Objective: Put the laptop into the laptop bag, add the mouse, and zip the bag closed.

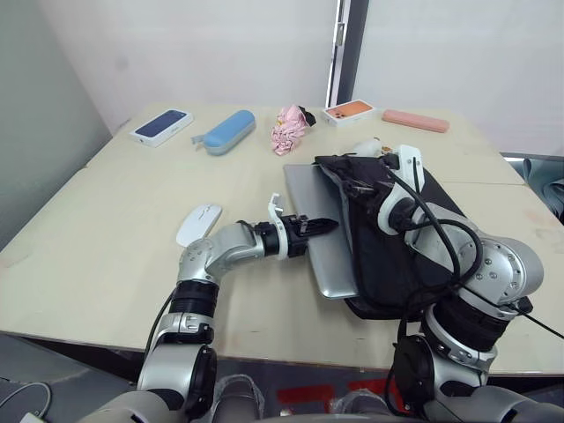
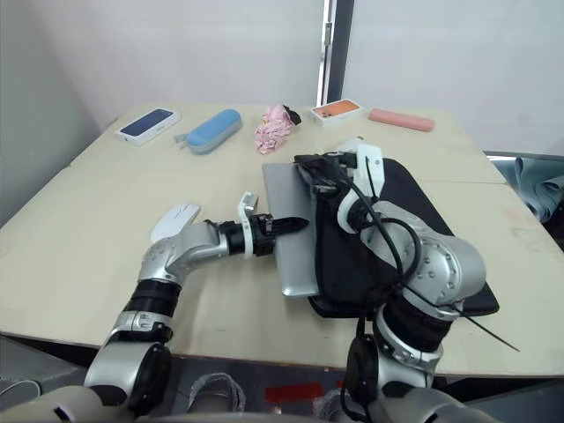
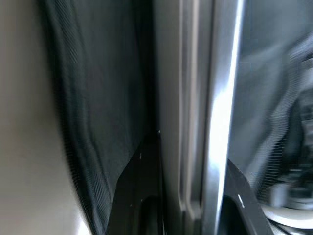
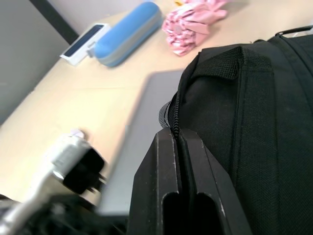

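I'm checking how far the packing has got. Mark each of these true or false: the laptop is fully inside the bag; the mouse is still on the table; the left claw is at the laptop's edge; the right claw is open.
1. The thin silver-grey metal laptop is fully inside the flat black fabric bag. False: a wide strip sticks out.
2. The flat white oval mouse lies on the table. True.
3. The left claw is at the laptop's edge. True.
4. The right claw is open. False: shut on the bag's zipper edge.
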`<state>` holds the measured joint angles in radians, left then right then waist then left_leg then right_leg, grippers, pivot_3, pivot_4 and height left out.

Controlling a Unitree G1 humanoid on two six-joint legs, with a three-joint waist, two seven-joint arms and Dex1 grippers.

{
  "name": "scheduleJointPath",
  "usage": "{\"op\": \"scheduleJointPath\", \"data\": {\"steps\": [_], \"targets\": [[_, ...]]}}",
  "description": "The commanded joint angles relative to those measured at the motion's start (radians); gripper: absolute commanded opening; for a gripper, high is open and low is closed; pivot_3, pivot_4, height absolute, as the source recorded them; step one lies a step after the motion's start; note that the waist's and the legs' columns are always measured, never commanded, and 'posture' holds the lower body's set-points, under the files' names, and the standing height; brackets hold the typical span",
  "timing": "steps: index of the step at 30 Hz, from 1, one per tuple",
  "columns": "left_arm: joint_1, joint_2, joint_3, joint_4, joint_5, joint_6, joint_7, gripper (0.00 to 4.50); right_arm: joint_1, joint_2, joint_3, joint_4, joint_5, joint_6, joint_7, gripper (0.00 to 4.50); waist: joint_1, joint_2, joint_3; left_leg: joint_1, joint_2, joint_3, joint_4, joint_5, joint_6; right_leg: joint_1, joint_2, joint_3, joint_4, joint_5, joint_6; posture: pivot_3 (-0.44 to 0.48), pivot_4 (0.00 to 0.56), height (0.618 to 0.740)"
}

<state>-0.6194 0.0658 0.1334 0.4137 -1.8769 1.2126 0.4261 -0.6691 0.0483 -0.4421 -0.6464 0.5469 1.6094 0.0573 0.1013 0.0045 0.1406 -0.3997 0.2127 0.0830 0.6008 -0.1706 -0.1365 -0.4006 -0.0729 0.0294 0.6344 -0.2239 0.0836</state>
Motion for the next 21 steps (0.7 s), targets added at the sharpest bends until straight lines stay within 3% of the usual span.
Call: {"op": "scheduleJointPath", "data": {"steps": [1, 6, 10, 21], "targets": [[-0.060, -0.003, 0.003, -0.012, -0.037, 0.050, -0.129, 0.38, -0.022, 0.017, 0.011, -0.037, 0.020, 0.005, -0.005, 0.01, -0.002, 0.000, 0.000, 0.000, 0.000, 0.000, 0.000, 0.000, 0.000, 0.000, 0.000, 0.000, 0.000, 0.000, 0.000, 0.000, 0.150, 0.740], [-0.080, 0.043, -0.024, 0.034, 0.012, 0.156, -0.271, 0.38, 0.011, 0.020, 0.022, -0.049, 0.041, 0.005, -0.001, 0.01, -0.002, 0.001, 0.000, 0.000, 0.000, 0.000, -0.002, 0.000, 0.000, 0.000, 0.000, 0.000, -0.002, 0.000, 0.000, 0.000, 0.150, 0.740], [-0.108, 0.053, -0.027, 0.094, 0.127, 0.167, -0.364, 0.38, 0.044, 0.022, 0.044, -0.059, 0.064, 0.005, 0.001, 0.01, 0.002, 0.001, 0.000, 0.000, 0.000, 0.000, -0.003, 0.000, 0.000, 0.000, 0.000, 0.000, -0.002, 0.000, 0.000, 0.000, 0.150, 0.740], [-0.165, -0.066, 0.041, 0.180, 0.366, 0.049, -0.435, 0.38, 0.051, 0.058, 0.053, -0.075, 0.090, 0.005, -0.026, 0.01, 0.004, 0.001, 0.000, 0.000, -0.001, 0.000, -0.003, 0.001, 0.000, 0.000, -0.001, 0.000, -0.002, 0.001, 0.000, 0.000, 0.150, 0.740]]}}
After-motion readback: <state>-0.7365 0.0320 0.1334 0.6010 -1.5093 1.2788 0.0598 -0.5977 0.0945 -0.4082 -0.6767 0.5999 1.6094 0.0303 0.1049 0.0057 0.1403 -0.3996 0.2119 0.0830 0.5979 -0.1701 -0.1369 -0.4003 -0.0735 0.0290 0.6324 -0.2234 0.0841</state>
